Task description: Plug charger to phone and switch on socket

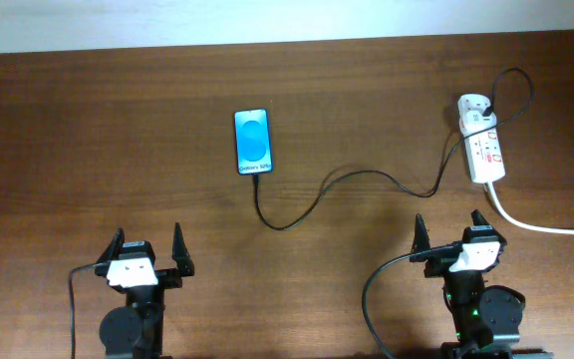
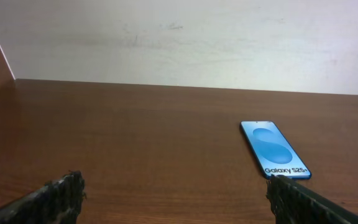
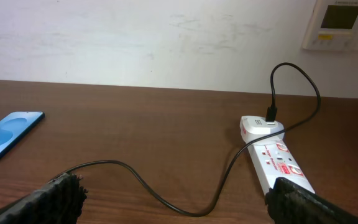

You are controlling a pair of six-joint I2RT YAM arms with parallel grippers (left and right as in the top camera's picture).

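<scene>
Dark brown wood forms the table (image 1: 68, 120), where the phone (image 1: 252, 142) lies flat with its screen lit blue, toward the far edge and a little left of centre. The socket (image 1: 486, 152) sits near the far right corner with a white plug (image 1: 472, 106) in its far end. The charger (image 1: 367, 173) runs from that plug in a loose curve to the phone's near end; whether its tip is seated cannot be told. The left gripper (image 1: 148, 237) and right gripper (image 1: 449, 221) hang by the near edge, jaws spread wide, holding and touching nothing.
</scene>
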